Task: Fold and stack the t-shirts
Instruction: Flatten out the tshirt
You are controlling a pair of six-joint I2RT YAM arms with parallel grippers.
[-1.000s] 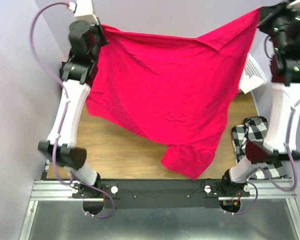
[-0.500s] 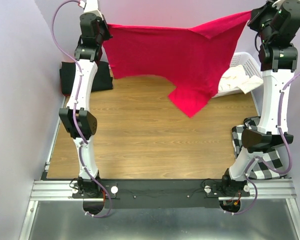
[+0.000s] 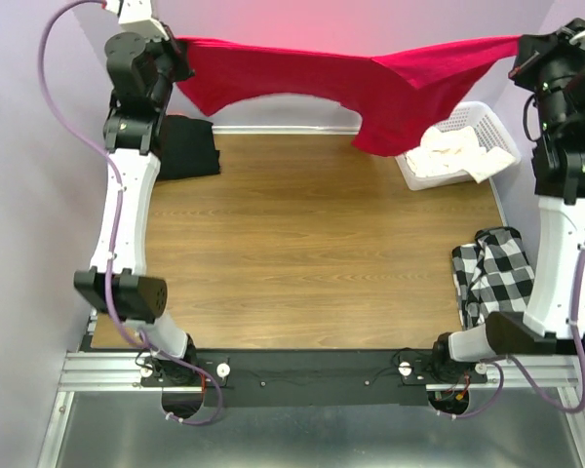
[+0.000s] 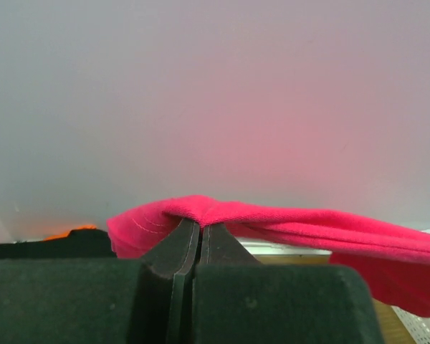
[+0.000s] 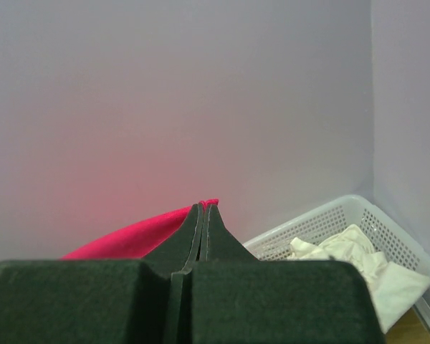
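Nearest the arm bases, on the right side of the wooden surface (image 3: 302, 244), a black-and-white checkered cloth (image 3: 487, 268) lies crumpled beside the right arm's lower link. The middle of the surface shows bare wood grain.

Further back on the left, the black t-shirt (image 3: 185, 146) lies flat at the far-left corner, partly hidden behind the left arm. At the far right, a white lattice basket (image 3: 495, 125) sits at an angle in the corner, with the cream-white t-shirt (image 3: 447, 154) bunched inside it and spilling over its near rim.

Farthest back, in front of the rear wall, the crimson-red t-shirt (image 3: 312, 73) hangs in the air, well above the surface, stretched between the two raised arms. The left end effector (image 4: 199, 223) is clamped on one upper corner of the red fabric, fingers pressed together with a fold of cloth pinched at their tips. The right end effector (image 5: 204, 208) is likewise closed on the opposite corner, a sliver of red showing at its tips. The fabric sags between them, and one part droops lowest toward the right, just above the basket.
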